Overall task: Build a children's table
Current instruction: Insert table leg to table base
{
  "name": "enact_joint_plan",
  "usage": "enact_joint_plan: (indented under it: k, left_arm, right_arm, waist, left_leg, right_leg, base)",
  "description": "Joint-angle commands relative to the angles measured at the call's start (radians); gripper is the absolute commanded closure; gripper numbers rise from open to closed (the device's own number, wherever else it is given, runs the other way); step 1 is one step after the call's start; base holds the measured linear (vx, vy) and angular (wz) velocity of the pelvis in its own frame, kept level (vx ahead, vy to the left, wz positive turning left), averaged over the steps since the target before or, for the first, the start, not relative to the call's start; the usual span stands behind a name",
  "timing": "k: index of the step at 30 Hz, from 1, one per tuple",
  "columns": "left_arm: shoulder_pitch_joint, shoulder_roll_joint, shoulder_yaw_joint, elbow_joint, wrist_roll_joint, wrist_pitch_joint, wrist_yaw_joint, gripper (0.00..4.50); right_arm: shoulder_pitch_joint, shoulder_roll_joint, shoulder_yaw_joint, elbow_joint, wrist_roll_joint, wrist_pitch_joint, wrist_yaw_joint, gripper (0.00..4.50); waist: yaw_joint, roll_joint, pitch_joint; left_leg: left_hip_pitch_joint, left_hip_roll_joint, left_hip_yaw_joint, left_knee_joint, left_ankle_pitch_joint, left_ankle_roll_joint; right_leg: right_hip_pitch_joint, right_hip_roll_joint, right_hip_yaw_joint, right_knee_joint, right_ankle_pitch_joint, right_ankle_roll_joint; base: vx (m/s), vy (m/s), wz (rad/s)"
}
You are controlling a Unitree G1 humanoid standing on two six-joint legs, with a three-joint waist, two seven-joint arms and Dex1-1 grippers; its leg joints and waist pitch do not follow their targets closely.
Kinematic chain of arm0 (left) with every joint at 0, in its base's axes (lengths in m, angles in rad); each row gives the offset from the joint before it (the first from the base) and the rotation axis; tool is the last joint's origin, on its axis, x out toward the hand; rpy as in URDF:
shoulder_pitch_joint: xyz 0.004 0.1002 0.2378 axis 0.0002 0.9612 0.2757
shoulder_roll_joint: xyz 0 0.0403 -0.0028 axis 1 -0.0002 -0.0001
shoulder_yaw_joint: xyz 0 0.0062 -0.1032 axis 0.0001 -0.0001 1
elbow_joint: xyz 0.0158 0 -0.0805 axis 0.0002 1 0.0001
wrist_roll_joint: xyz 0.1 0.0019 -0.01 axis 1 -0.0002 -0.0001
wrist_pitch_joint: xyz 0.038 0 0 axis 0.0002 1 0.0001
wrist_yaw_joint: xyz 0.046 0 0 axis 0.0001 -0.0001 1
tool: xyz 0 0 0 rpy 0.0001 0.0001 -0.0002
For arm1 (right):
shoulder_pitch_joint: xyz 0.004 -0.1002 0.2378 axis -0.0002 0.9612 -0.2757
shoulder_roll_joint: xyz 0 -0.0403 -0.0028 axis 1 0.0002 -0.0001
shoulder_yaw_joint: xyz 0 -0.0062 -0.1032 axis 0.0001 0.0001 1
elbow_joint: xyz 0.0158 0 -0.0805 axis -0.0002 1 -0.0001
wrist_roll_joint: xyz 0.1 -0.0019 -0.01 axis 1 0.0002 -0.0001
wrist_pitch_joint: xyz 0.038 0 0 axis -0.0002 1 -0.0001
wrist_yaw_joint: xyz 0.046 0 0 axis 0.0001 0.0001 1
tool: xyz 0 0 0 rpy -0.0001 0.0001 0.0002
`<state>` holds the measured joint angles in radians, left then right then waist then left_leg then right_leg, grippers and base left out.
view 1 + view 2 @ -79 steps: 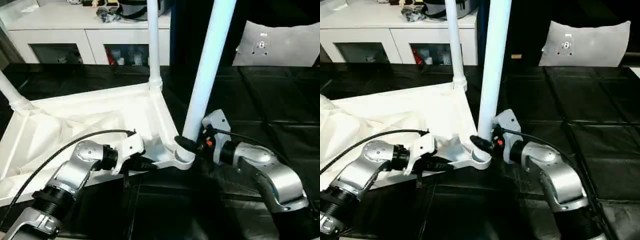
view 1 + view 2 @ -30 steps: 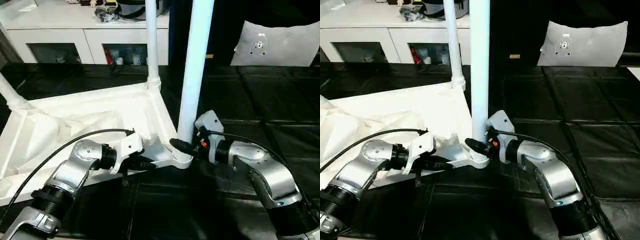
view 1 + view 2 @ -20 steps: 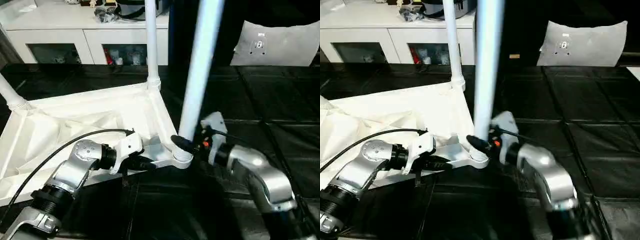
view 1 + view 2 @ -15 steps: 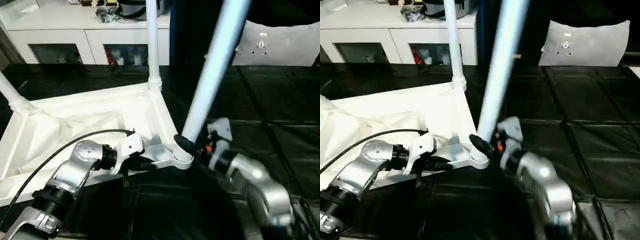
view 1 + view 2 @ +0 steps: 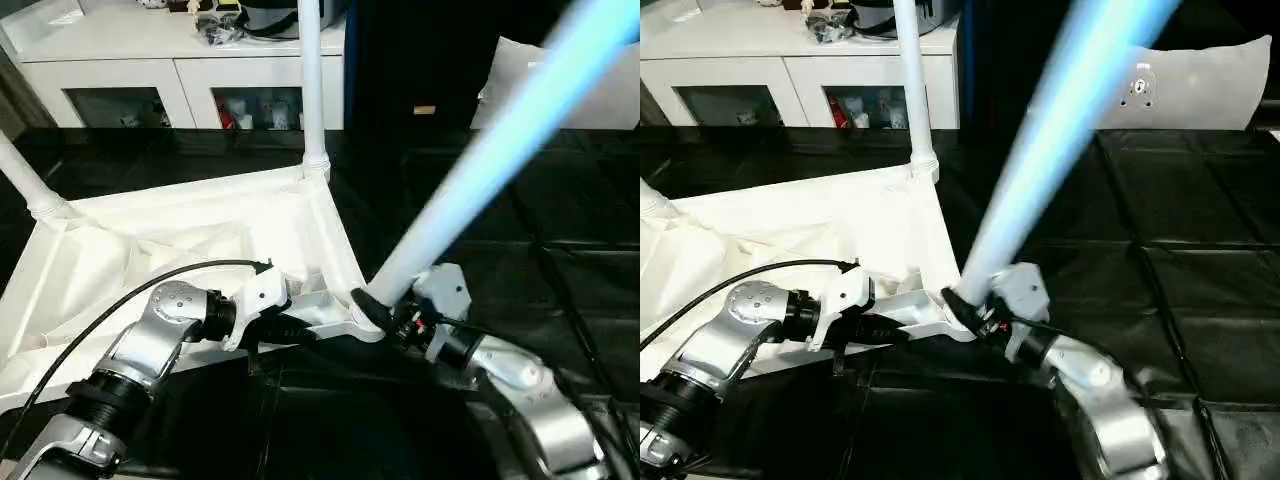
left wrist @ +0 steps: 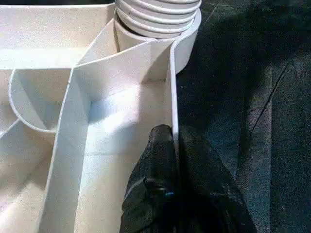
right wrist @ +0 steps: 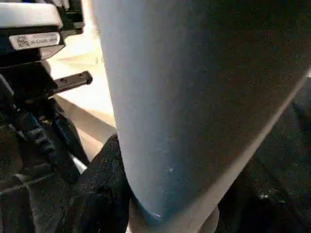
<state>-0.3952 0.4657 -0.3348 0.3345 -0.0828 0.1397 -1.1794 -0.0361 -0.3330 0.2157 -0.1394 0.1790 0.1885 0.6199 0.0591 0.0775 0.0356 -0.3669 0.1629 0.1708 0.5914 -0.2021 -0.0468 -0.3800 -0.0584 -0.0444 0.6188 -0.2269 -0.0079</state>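
The children's table top [image 5: 180, 240] lies upside down on the black floor, rim up. One white leg [image 5: 312, 90] stands upright in the far corner, and another leg [image 5: 25, 185] rises at the left corner. My left gripper [image 5: 300, 328] is shut on the near rim, and its black fingers [image 6: 163, 160] pinch the thin wall beside the corner socket [image 6: 158, 19]. My right gripper [image 5: 375, 310] is shut on the base of a third leg [image 5: 480, 170]. That leg leans steeply to the right, with its lower end at the near right socket [image 5: 362, 322].
A white cabinet [image 5: 180, 60] with glass doors and clutter on top stands at the back. A grey-white cushion [image 5: 1200, 85] leans at the back right. Black padded mats [image 5: 560, 230] cover the floor around the table.
The leg held by my right gripper has tipped from nearly upright to leaning far right. The right forearm has dropped lower and nearer. The left gripper stays on the rim.
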Motion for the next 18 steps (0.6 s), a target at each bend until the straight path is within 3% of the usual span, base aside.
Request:
enact_joint_plan:
  k: [1,3,5,6,8,9,10,12,18]
  left_arm:
    - [0.004,0.029,0.044,-0.022,-0.011,-0.011,0.015,4.50]
    - [0.012,0.036,0.047,-0.031,-0.013,-0.009,0.013,4.50]
    - [0.013,0.044,0.047,-0.032,-0.013,-0.013,0.007,4.50]
    - [0.013,0.047,0.046,-0.033,-0.012,-0.017,0.003,4.50]
    - [0.010,0.048,0.046,-0.031,-0.012,-0.019,-0.001,4.50]
    - [-0.008,0.050,0.044,-0.028,-0.013,-0.026,-0.013,4.50]
    - [-0.014,0.051,0.043,-0.030,-0.014,-0.027,-0.019,4.50]
    - [-0.021,0.051,0.042,-0.027,-0.013,-0.031,-0.021,4.50]
    - [-0.096,0.032,0.034,0.031,0.004,-0.065,-0.011,4.50]
  right_arm:
    - [0.041,-0.037,0.064,0.067,-0.030,0.093,0.051,2.59]
    - [0.017,-0.045,0.084,0.076,-0.020,0.132,0.078,2.59]
    - [-0.027,-0.052,0.109,0.098,-0.012,0.167,0.117,2.59]
    - [-0.038,-0.052,0.114,0.101,-0.006,0.179,0.127,2.59]
    - [-0.052,-0.051,0.118,0.107,0.004,0.200,0.142,2.59]
    - [-0.084,-0.058,0.139,0.124,0.016,0.233,0.192,2.59]
    - [-0.096,-0.063,0.150,0.130,0.022,0.250,0.214,2.59]
    - [-0.100,-0.071,0.162,0.130,0.017,0.255,0.228,2.59]
    - [-0.084,-0.128,0.238,0.086,0.009,0.311,0.299,2.59]
  waist:
    - [0.000,-0.015,-0.041]
    - [-0.002,-0.015,-0.038]
    - [-0.003,-0.015,-0.033]
    - [-0.004,-0.014,-0.024]
    - [-0.005,-0.013,-0.023]
    - [-0.007,-0.010,-0.011]
    - [-0.009,-0.011,-0.012]
    - [-0.008,-0.005,-0.006]
    - [-0.005,-0.008,-0.002]
  left_leg:
    - [0.003,0.066,-0.028,-0.078,-0.201,0.038]
    - [0.000,0.063,-0.026,-0.076,-0.166,0.056]
    - [0.000,0.062,-0.026,-0.077,-0.174,0.062]
    - [-0.001,0.061,-0.026,-0.080,-0.195,0.060]
    - [0.006,0.064,-0.027,-0.083,-0.229,0.046]
    - [0.004,0.063,-0.028,-0.089,-0.256,0.040]
    - [0.006,0.065,-0.031,-0.091,-0.269,0.032]
    - [0.008,0.069,-0.032,-0.093,-0.272,0.025]
    - [0.013,0.069,-0.028,-0.094,-0.250,0.028]
  right_leg:
    - [0.036,-0.088,0.054,-0.087,-0.185,-0.181]
    - [0.037,-0.086,0.052,-0.083,-0.120,-0.193]
    - [0.036,-0.086,0.051,-0.084,-0.135,-0.199]
    - [0.033,-0.087,0.051,-0.090,-0.185,-0.193]
    - [0.031,-0.088,0.054,-0.097,-0.259,-0.181]
    - [0.025,-0.086,0.054,-0.101,-0.293,-0.174]
    - [0.027,-0.087,0.055,-0.100,-0.307,-0.171]
    - [0.023,-0.088,0.058,-0.100,-0.282,-0.175]
    - [0.026,-0.086,0.057,-0.098,-0.173,-0.196]
  base:
    - [0.000,0.000,0.00]
    - [0.000,0.000,0.00]
    - [0.000,0.000,0.00]
    - [0.000,0.000,0.00]
    - [0.000,0.000,0.00]
    - [0.000,0.000,0.00]
    - [0.000,0.000,0.00]
    - [0.000,0.000,0.00]
    - [0.000,0.000,0.00]
